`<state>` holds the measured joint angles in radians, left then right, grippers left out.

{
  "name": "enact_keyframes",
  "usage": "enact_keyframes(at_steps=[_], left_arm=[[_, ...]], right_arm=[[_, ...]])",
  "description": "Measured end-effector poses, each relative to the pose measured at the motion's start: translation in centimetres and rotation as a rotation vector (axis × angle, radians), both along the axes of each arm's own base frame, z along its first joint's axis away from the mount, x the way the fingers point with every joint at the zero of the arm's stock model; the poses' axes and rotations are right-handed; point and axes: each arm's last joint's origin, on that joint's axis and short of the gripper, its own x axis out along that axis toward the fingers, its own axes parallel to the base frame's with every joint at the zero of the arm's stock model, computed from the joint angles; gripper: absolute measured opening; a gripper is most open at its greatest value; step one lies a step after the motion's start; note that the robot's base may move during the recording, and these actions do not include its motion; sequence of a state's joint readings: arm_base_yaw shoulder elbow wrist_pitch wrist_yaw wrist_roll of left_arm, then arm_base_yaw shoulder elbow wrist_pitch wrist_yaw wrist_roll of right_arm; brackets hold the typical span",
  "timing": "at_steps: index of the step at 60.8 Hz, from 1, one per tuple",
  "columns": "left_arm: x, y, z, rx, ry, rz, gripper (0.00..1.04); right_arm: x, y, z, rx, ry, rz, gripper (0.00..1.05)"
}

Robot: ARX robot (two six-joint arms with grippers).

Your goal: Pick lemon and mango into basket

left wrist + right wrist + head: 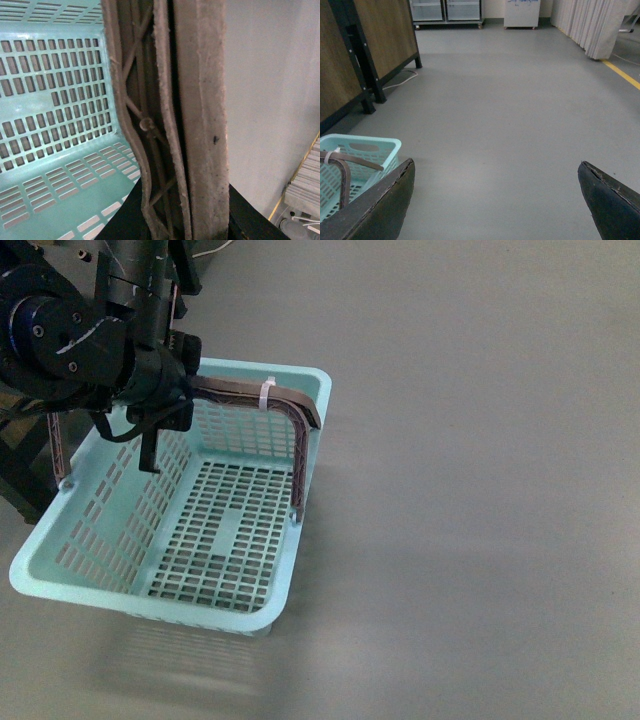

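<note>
The basket (240,366), a light teal lattice tub, fills the left half of the front view, tilted, with its bare slotted bottom showing. Its shadow falls on the grey floor (480,490) just below the near rim, so it seems to hang clear of the ground, though I cannot be sure. The brown handles (290,405), bound by a white zip tie (266,395), rise from the right wall and run to the upper left of the frame, straight into the left end effector (155,415). That end effector is closed on the handles, above the basket's far left corner. In the left wrist view the frayed straps (200,125) stand down the middle between the dark fingers (125,220), and the teal wall (50,100) lies to their left.

The right end effector (495,170) is spread wide with nothing between its fingers. In its own view the basket (365,147) sits at the lower left edge, well apart from it.
</note>
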<state>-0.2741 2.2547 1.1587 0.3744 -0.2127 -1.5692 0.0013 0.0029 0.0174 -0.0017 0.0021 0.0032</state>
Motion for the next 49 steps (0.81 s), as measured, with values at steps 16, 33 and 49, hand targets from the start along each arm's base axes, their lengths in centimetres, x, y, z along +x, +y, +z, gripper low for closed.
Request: enact_keyframes(at_steps=[16, 33, 49], left_arm=[[-4.7, -0.2, 5.9, -0.009, 0.001, 0.014, 0.19], [-8.9, -0.1, 16.9, -0.042, -0.181, 0.015, 0.19], [-14.8, 1.5, 24.3, -0.075, -0.260, 0.068, 0.19]], right_arm=[[0.0, 0.0, 0.0, 0.000, 0.000, 0.000, 0.96], [0.0, 0.0, 0.0, 0.000, 0.000, 0.000, 0.96], [0.0, 0.0, 0.0, 0.000, 0.000, 0.000, 0.96]])
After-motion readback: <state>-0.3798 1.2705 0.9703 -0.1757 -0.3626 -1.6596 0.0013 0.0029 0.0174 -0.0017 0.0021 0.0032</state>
